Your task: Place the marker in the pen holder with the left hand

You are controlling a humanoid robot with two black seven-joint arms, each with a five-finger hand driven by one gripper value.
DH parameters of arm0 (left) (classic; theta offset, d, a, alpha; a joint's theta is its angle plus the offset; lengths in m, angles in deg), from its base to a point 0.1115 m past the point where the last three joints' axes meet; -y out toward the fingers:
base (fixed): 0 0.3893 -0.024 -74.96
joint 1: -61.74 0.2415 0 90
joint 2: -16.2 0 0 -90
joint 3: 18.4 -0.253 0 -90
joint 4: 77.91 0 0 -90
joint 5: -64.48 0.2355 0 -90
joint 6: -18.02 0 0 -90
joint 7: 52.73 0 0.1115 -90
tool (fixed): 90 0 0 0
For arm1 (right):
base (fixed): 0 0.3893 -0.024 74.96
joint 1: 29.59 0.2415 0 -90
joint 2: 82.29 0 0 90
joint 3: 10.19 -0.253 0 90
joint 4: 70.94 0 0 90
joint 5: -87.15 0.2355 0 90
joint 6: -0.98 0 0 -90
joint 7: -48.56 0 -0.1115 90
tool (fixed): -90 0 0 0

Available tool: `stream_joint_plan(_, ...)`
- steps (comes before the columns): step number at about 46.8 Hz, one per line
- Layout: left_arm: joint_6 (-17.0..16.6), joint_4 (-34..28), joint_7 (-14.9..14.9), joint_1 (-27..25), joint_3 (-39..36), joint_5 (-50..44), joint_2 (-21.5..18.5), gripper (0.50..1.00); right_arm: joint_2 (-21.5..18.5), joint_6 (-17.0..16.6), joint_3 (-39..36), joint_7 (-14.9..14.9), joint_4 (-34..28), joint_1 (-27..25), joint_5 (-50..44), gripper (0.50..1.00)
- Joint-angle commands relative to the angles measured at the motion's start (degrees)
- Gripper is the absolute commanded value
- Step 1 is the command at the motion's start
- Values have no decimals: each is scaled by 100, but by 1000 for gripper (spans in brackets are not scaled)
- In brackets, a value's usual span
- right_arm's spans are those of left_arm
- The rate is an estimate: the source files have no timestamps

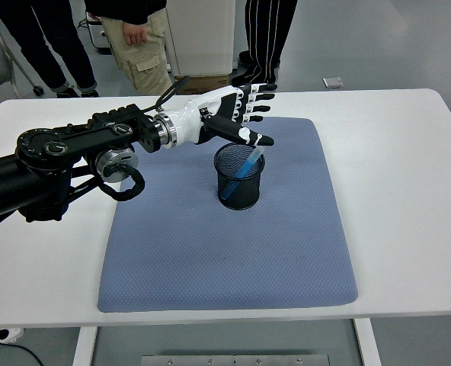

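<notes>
Blue marker (249, 164), blk mesh holder (239, 181), blue-grey mat (225, 244).

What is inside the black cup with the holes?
A blue marker leans inside the black mesh pen holder, its top against the rim. Its lower end shows only dimly through the mesh. The left hand, open, hovers just behind.
</notes>
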Motion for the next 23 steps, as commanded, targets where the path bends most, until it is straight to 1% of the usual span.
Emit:
stream_joint_plan(1, -2, 24, -9, -59, 71, 0, -57, 1000, 0, 0, 0, 0, 0, -1, -9, 1000)
stream_joint_plan(7, -2, 59, -9, -139, 177, 9, -295, 1000, 0, 0, 0, 0, 0, -1, 0, 1000)
stream_joint_plan(13, 25, 270, 0, -60, 475, 17, -400, 1000, 0, 0, 0, 0, 0, -1, -9, 1000)
stream_joint_plan(16, 7, 411, 8, 159, 607, 0, -462, 1000, 0, 0, 0, 0, 0, -1, -9, 1000)
stream_joint_plan(23, 7, 736, 8, 626, 1170, 61, -602, 1000, 0, 0, 0, 0, 0, -1, -9, 1000)
